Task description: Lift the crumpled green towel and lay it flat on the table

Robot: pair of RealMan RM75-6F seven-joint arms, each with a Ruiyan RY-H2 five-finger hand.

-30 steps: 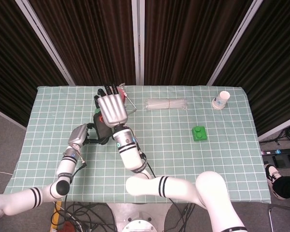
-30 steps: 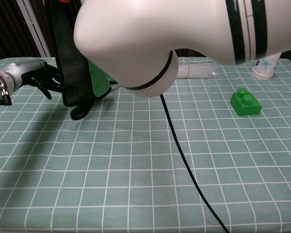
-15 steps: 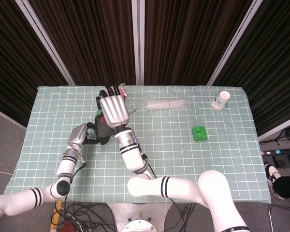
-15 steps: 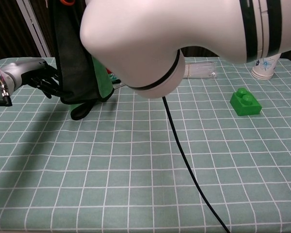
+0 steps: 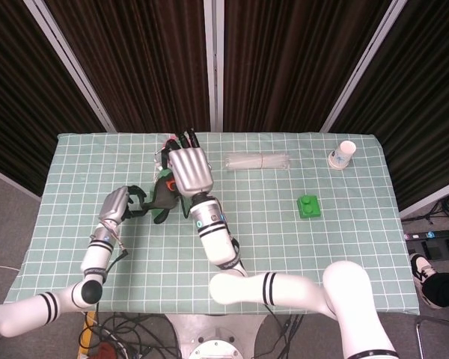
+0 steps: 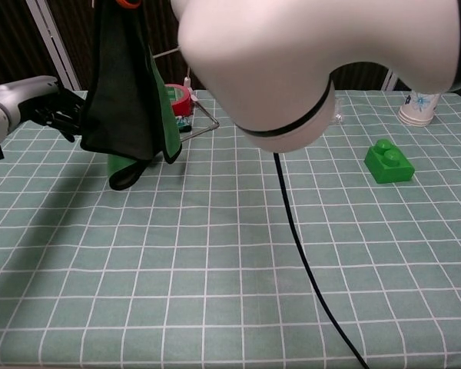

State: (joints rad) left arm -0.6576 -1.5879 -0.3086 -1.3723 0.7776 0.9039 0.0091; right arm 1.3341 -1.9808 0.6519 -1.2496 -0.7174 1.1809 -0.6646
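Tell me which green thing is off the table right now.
The green towel, hanging from the right hand. The green block sits on the table by itself.

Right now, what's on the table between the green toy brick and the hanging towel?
A clear plastic packet and a wire stand are on the checked cloth between the green brick and the towel, seen in the chest view.

No readable text, labels, brands or numbers anywhere. Paper cup (image 5: 343,154) at the table's far right corner carries a small bluish printed mark, visible in the chest view too (image 6: 420,101), but too small and blurred to read. Red tape roll (image 6: 177,100) shows no legible print. Green block (image 5: 309,206) has plain studs, no lettering. Checked tablecloth (image 5: 284,247) is only a grid pattern.
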